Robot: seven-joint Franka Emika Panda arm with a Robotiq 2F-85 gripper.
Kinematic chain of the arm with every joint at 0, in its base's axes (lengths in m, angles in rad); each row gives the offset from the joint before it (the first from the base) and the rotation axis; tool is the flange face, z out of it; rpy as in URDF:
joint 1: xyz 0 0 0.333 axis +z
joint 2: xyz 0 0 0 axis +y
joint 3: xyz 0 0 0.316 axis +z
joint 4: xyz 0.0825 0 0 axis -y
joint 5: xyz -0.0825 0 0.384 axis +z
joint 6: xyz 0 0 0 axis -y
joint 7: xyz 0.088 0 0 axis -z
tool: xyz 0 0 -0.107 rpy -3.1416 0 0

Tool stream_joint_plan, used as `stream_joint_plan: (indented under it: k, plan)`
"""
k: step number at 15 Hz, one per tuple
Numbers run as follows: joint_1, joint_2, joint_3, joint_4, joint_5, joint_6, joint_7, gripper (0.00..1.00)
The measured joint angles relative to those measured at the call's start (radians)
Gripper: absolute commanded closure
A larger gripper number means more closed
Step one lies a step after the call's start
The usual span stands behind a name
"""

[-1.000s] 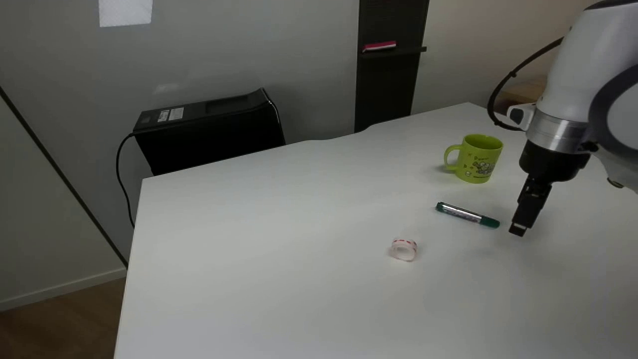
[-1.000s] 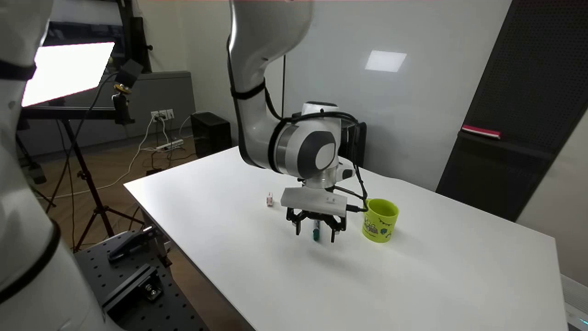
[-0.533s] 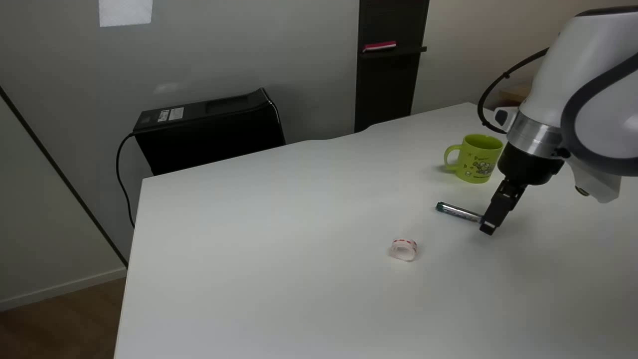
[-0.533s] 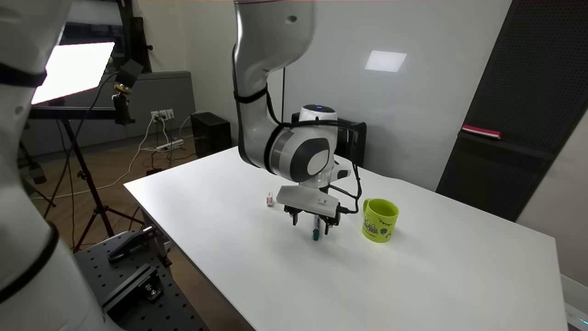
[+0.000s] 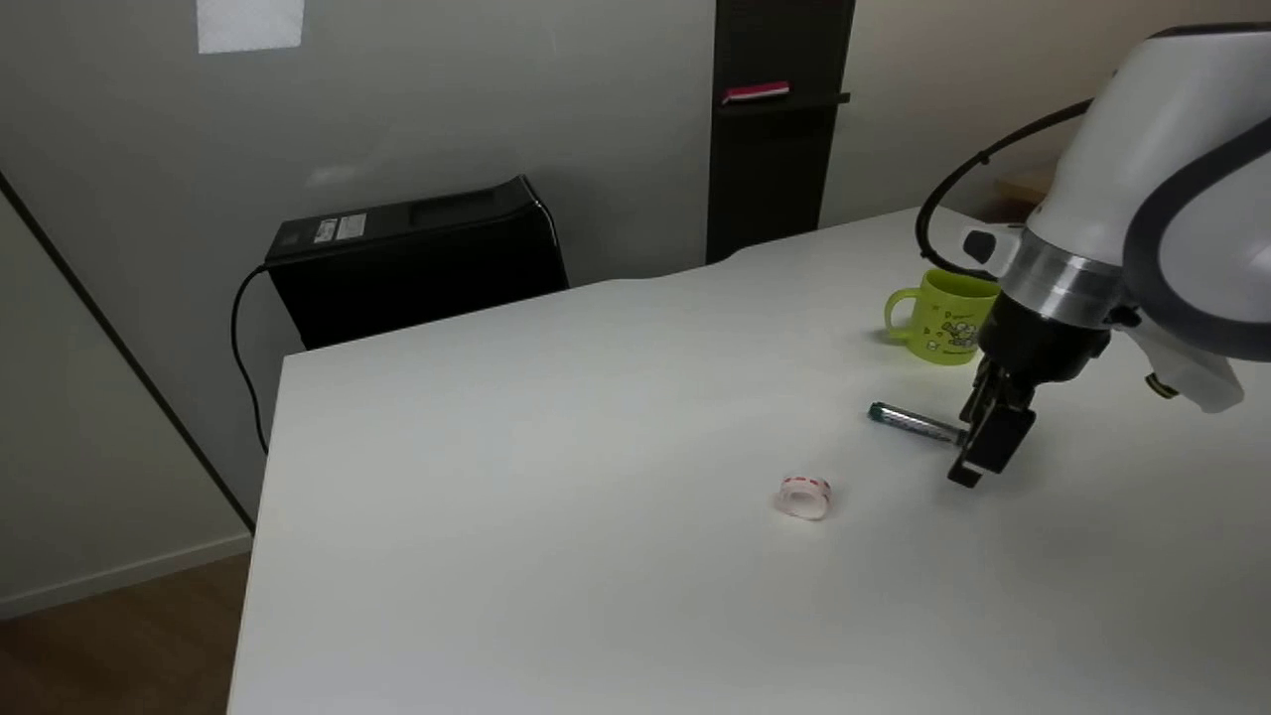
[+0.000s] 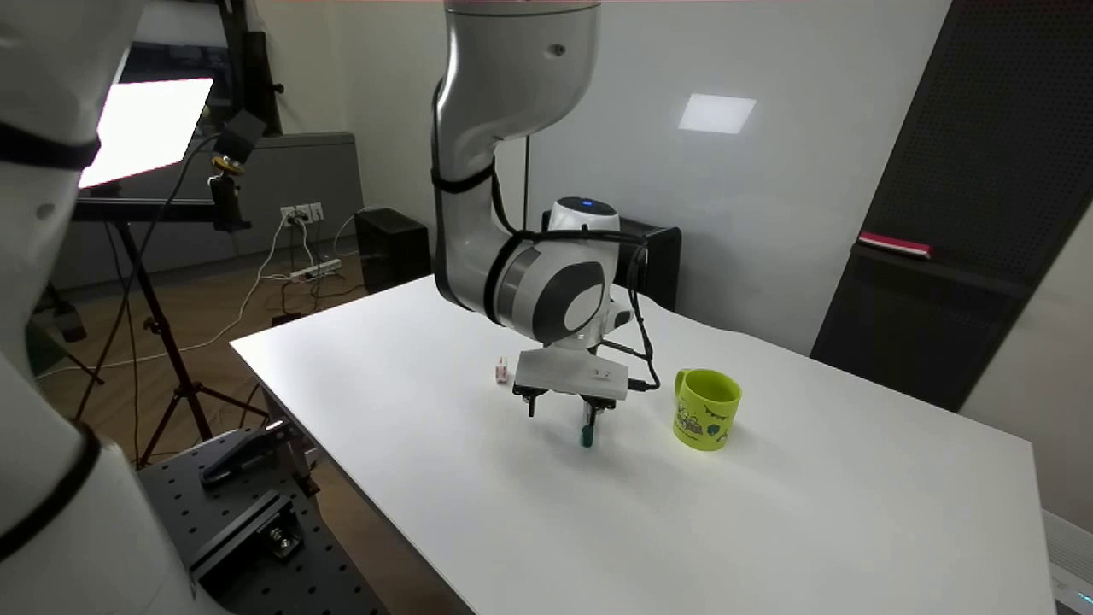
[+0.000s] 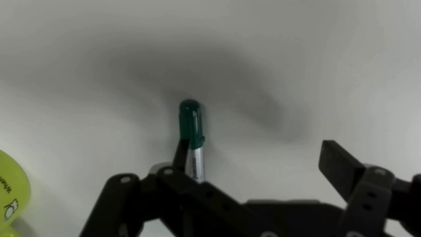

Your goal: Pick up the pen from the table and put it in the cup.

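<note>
We see a green-capped pen lying flat on the white tabletop. The black pincer points down, its jaws wide apart; in the wrist view the pen lines up with one jaw, partly hidden behind it, and we cannot tell whether they touch. A yellow-green cup stands upright near the pen, and a small pale ring lies on the opposite side.
</note>
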Motion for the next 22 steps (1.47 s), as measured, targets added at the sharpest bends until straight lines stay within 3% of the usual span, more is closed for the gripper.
stream_joint_plan:
  k: [4, 11, 22]
  plan:
    - [-0.024, 0.006, -0.016, 0.005, -0.054, -0.044, -0.063, 0.00]
    - [-0.009, 0.006, -0.078, 0.011, -0.092, -0.042, -0.080, 0.00]
    - [-0.009, 0.026, -0.082, 0.014, -0.087, 0.007, -0.062, 0.00]
